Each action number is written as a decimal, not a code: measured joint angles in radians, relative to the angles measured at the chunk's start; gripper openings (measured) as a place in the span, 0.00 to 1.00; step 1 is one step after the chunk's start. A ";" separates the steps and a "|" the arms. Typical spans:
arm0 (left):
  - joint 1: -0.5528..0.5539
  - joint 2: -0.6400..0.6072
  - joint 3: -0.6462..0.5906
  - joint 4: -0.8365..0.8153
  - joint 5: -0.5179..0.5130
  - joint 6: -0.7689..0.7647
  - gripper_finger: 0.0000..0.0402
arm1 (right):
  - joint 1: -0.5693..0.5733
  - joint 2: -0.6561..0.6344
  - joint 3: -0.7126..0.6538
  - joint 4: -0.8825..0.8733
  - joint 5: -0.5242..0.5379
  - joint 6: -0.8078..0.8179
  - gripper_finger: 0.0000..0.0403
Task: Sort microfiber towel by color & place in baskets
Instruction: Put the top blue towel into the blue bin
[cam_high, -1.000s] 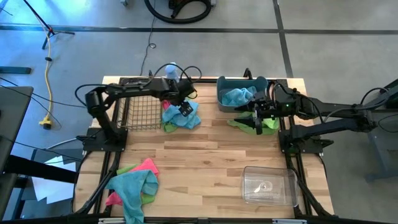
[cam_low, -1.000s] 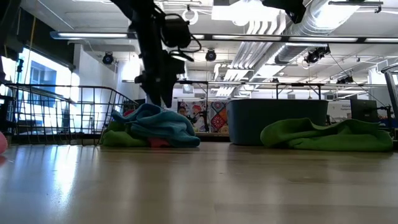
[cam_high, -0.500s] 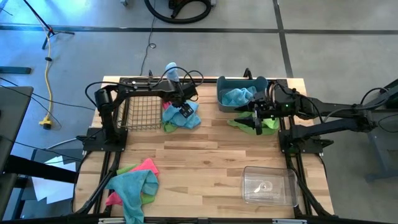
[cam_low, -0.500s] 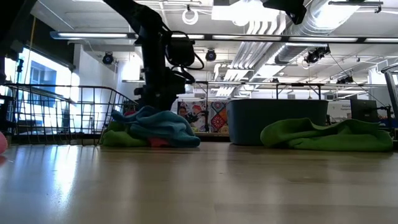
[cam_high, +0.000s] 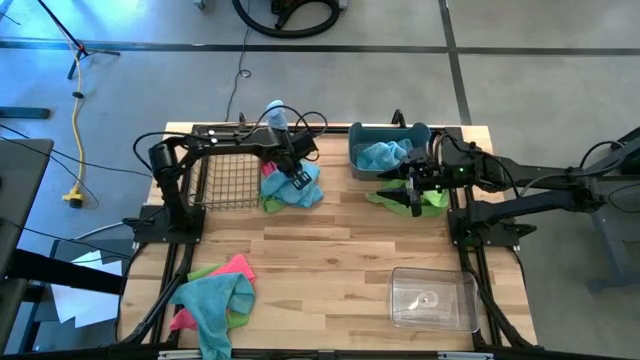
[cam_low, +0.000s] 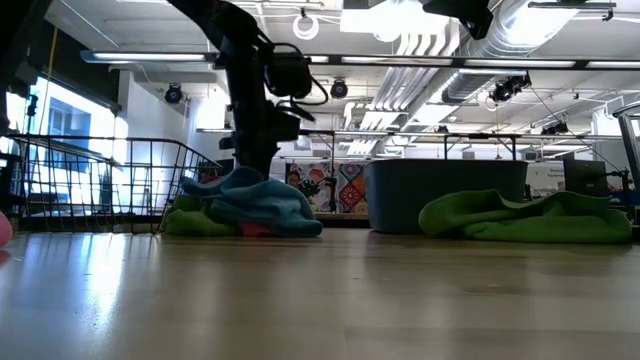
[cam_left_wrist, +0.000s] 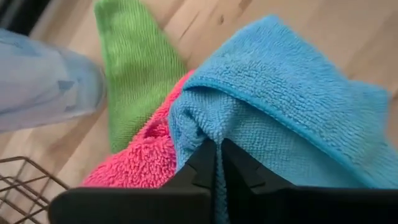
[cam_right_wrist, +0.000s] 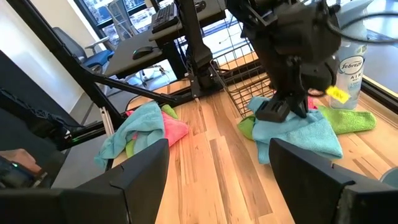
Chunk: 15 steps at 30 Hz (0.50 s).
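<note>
**Lift the blue towel clear**

Your left gripper is clenched on a fold of the blue towel, with the pink towel just beside it. Raise slowly so the pink stays down. Your right gripper hangs released over the green towel. Whether pink fibres are pinched too is probably hidden under the fold.

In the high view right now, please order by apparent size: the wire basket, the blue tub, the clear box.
Largest to smallest:
1. clear box
2. wire basket
3. blue tub, though arms and towels hide part of both.
</note>
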 joint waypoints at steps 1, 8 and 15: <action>0.000 -0.013 0.000 0.002 0.001 0.001 0.01 | 0.000 0.000 0.000 -0.002 0.000 0.000 0.68; 0.000 -0.156 0.000 0.042 -0.014 0.042 0.00 | 0.000 0.000 0.000 -0.005 0.000 -0.001 0.68; -0.031 -0.321 0.000 0.176 -0.014 0.110 0.00 | 0.000 0.000 0.000 -0.001 0.015 -0.007 0.68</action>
